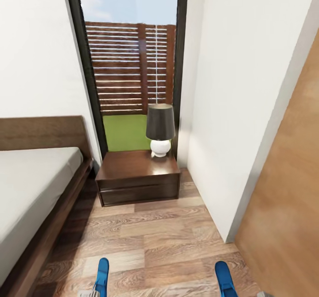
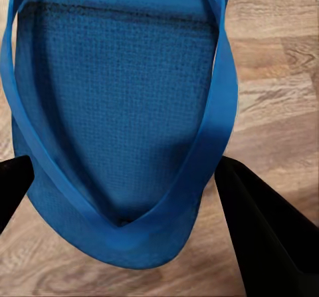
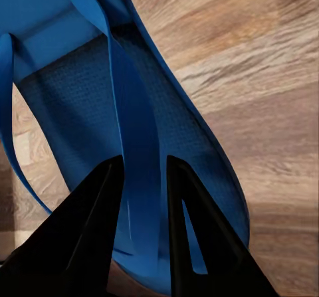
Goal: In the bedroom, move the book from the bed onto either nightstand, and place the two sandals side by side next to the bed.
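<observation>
Carrying one bright blue rubber flip-flop sandal (image 3: 166, 144) by its strap, clenched in my right claw (image 3: 143, 230); my left claw (image 2: 123, 197) straddles the other sandal (image 2: 119, 111), grip uncertain. I should lower both flat, parallel, beside the dark-brown wooden bed (image 1: 40, 244)

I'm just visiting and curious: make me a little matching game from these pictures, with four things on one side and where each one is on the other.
Things:
1. lamp
2. nightstand
3. bed
4. sandal strap

Places:
A. along the left side of the head view
B. pinched between the right gripper's fingers
C. on the nightstand's top, near its right rear corner
D. on the floor in front of the window, beside the bed

Pairs: 1-C, 2-D, 3-A, 4-B
</observation>
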Motion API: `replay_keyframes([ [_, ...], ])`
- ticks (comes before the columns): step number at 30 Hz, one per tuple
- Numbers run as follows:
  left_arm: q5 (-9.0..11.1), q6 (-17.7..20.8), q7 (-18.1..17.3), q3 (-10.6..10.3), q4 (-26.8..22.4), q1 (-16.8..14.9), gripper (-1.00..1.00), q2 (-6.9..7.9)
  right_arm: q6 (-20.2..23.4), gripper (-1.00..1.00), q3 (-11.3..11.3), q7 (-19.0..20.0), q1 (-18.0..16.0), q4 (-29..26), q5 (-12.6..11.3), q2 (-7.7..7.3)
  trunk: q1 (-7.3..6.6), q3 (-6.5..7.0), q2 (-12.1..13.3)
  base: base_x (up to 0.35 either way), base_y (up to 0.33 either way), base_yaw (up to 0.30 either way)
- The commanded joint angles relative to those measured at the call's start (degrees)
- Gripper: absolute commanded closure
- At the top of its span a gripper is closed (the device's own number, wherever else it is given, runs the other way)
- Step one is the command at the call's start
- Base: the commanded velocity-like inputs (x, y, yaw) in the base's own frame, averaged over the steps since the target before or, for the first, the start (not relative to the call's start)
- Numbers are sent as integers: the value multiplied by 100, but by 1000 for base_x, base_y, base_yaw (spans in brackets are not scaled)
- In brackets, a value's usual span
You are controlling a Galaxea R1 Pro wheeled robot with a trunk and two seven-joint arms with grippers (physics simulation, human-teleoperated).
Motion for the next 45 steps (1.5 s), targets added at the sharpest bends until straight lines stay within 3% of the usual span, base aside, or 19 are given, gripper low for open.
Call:
replay_keyframes([
  [1, 30, -37, -17, -42, 6, -5, 100, 3, -3, 100, 9, 40, -10, 21, -42, -1, 2, -6, -2, 328, 0, 33],
  [35, 30, -38, -17, -42, 6, -7, 100, 3, -3, 100, 9, 47, -10, 21, -51, -1, 2, -6, -2, 328, -55, 2],
  [45, 30, -38, -17, -42, 6, -5, 100, -52, -3, 100, 9, 47, -10, 21, -44, -1, 2, -6, -2, 217, -64, 194],
])
